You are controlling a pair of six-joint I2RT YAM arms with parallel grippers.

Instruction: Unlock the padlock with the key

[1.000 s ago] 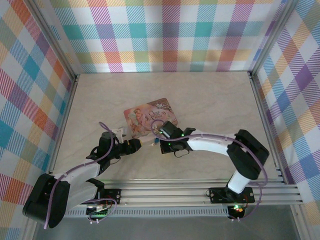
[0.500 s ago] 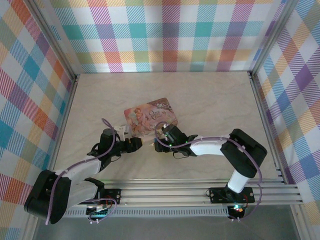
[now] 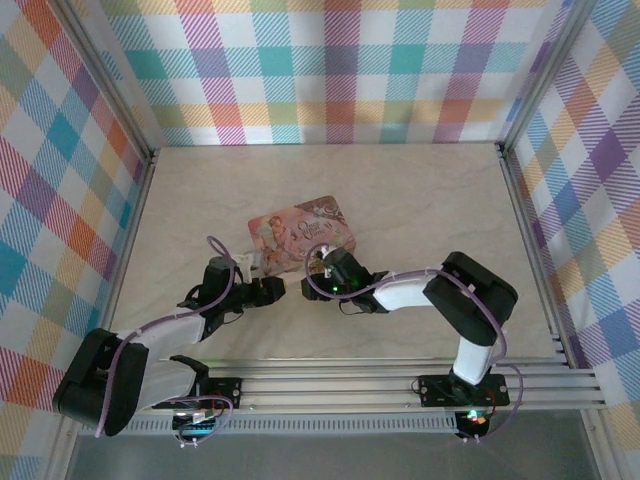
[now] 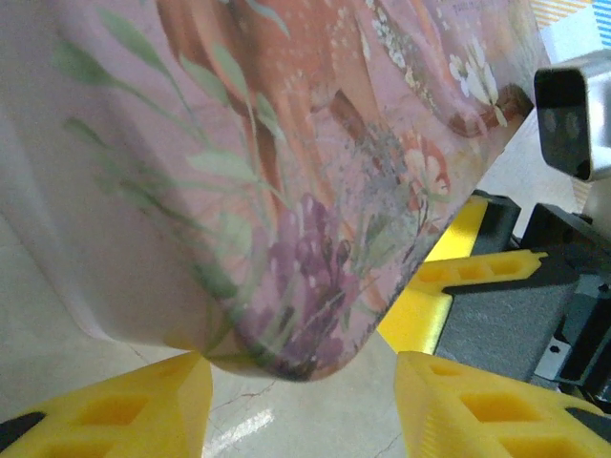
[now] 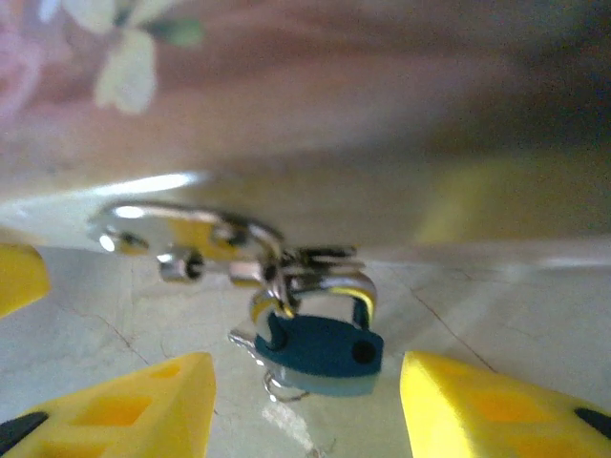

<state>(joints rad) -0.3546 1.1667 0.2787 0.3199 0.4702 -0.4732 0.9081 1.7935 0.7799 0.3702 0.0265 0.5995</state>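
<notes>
The box [image 4: 286,191] had a smooth, printed, slightly glossy skin. The metal loop [image 5: 143,215] shone brightly. The yellow fingers [image 5: 124,410] looked like matt plastic. The table [image 5: 535,324] was smooth and faintly veined.

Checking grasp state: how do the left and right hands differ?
Left hand flanks a corner of the pink illustrated tin box; right hand flanks the small blue padlock on the box's latch. Left hand points rightward; right hand leftward. Both yellow-fingered, open, holding nothing.
</notes>
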